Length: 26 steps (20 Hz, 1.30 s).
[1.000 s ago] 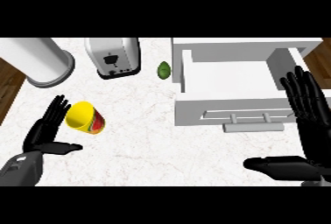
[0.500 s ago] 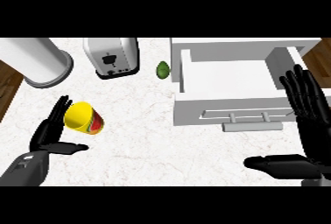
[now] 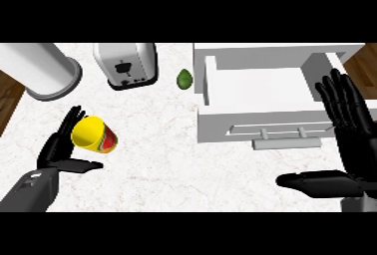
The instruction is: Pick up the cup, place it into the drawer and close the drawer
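**My two hands and forearms**

My left hand (image 3: 60, 149) is glossy black, with slim segmented fingers and a thick thumb, on a grey forearm. My right hand (image 3: 352, 124) is the same black, its fingers long and ridged.

You are looking down at a kitchen: the table (image 3: 162, 149) has a white marbled top like a kitchen worktop, with dark wood flooring (image 3: 11, 97) showing past its left edge and again at the upper right. A silver toaster (image 3: 126, 64) stands at the back beside a tall white cylinder with a metal base (image 3: 40, 69), and a small green fruit (image 3: 183, 78) lies just right of the toaster. At the right a white drawer (image 3: 258, 94) with a bar handle (image 3: 287, 143) stands pulled open from the cabinet front, and a yellow cup (image 3: 94, 134) stands upright on the table at the left.
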Each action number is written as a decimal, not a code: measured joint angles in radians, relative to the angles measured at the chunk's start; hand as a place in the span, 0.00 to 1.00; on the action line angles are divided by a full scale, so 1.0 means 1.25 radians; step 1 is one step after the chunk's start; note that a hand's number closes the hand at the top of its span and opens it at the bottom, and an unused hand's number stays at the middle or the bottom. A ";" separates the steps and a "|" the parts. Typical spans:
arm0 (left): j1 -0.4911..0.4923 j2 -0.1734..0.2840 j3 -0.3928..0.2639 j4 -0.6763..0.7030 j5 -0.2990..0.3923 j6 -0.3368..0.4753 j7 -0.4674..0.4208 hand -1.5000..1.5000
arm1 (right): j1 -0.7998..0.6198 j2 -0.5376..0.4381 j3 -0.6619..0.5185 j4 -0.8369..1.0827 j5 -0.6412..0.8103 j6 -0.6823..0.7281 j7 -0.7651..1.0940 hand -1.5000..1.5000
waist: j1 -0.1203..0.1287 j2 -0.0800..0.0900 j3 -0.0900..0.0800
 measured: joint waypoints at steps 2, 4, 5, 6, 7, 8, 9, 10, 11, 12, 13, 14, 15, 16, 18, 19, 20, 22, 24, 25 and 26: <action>-0.003 -0.012 0.000 0.002 0.002 -0.004 -0.001 0.00 | -0.002 -0.008 -0.008 0.001 -0.009 0.008 0.002 0.00 | -0.001 0.000 0.000; -0.001 -0.025 -0.002 0.002 0.002 -0.007 -0.005 0.00 | 0.006 -0.006 -0.010 0.000 -0.013 0.009 0.002 0.00 | -0.002 0.000 0.000; -0.002 -0.035 -0.002 0.002 0.002 -0.007 -0.005 0.00 | 0.010 -0.012 -0.018 -0.003 -0.020 0.013 0.003 0.00 | -0.002 -0.001 0.000; -0.006 -0.036 -0.003 0.000 0.003 -0.014 -0.002 0.00 | 0.011 -0.011 -0.015 -0.009 -0.019 0.013 0.008 0.00 | -0.002 -0.001 0.000; -0.007 -0.036 -0.004 0.000 0.003 -0.021 -0.001 0.00 | 0.008 -0.006 -0.008 -0.010 -0.011 0.007 0.011 0.00 | -0.001 -0.001 0.000; -0.003 -0.036 -0.006 -0.001 0.003 -0.029 -0.002 0.00 | 0.009 -0.007 -0.009 -0.009 -0.013 0.008 0.014 0.00 | -0.001 0.000 0.000; -0.003 -0.034 -0.007 -0.005 0.004 -0.036 -0.001 0.00 | 0.008 -0.007 -0.011 -0.004 -0.013 0.009 0.008 0.00 | 0.000 0.000 0.000; -0.009 -0.036 -0.005 -0.006 0.008 -0.045 0.005 0.00 | 0.005 -0.005 -0.009 -0.007 -0.013 0.007 0.010 0.00 | 0.000 0.000 0.000; -0.013 -0.043 -0.005 -0.008 0.011 -0.052 0.008 0.00 | 0.006 -0.001 -0.007 0.001 -0.009 0.005 0.004 0.00 | 0.001 0.000 0.000; -0.013 -0.048 -0.005 -0.010 0.014 -0.058 0.009 1.00 | 0.010 -0.003 -0.010 0.002 -0.009 0.007 0.002 0.00 | 0.000 0.000 0.000; -0.015 -0.053 -0.005 -0.012 0.016 -0.064 0.010 1.00 | 0.006 -0.004 -0.011 0.004 -0.012 0.008 0.003 0.00 | -0.001 0.000 0.000; -0.021 -0.054 -0.005 -0.015 0.019 -0.076 0.017 1.00 | 0.003 -0.005 -0.015 0.011 -0.015 0.009 0.002 0.00 | 0.001 0.000 0.000; -0.023 -0.057 -0.005 -0.016 0.022 -0.087 0.021 1.00 | -0.005 -0.004 -0.014 0.014 -0.014 0.007 0.003 0.00 | 0.002 0.000 0.000; -0.024 -0.057 -0.005 -0.019 0.025 -0.096 0.023 1.00 | -0.007 -0.005 -0.016 0.021 -0.016 0.010 -0.002 0.00 | 0.002 0.001 0.000; -0.031 -0.065 -0.006 -0.023 0.032 -0.117 0.036 1.00 | -0.012 -0.010 -0.019 0.022 -0.020 0.013 0.005 0.00 | 0.001 0.000 0.000; -0.032 -0.069 -0.006 -0.025 0.035 -0.126 0.041 1.00 | -0.012 -0.011 -0.020 0.021 -0.022 0.015 0.004 0.00 | 0.001 0.000 0.000; -0.030 -0.076 -0.006 -0.026 0.039 -0.133 0.045 1.00 | -0.009 -0.006 -0.014 0.017 -0.017 0.011 0.006 0.00 | 0.000 0.000 0.000; -0.036 -0.080 -0.003 -0.031 0.049 -0.150 0.057 1.00 | -0.016 -0.007 -0.014 0.031 -0.014 0.012 0.001 0.00 | 0.003 0.000 0.000; -0.030 -0.082 -0.004 -0.043 0.056 -0.161 0.058 1.00 | -0.019 -0.007 -0.018 0.039 -0.011 0.009 -0.003 0.00 | 0.006 0.000 0.000; -0.029 -0.086 -0.005 -0.052 0.057 -0.160 0.055 1.00 | -0.018 -0.013 -0.025 0.041 -0.015 0.012 -0.004 0.00 | 0.006 -0.001 0.000; -0.028 -0.090 -0.006 -0.059 0.059 -0.158 0.050 1.00 | -0.018 -0.016 -0.029 0.045 -0.018 0.015 -0.006 0.00 | 0.005 -0.001 0.000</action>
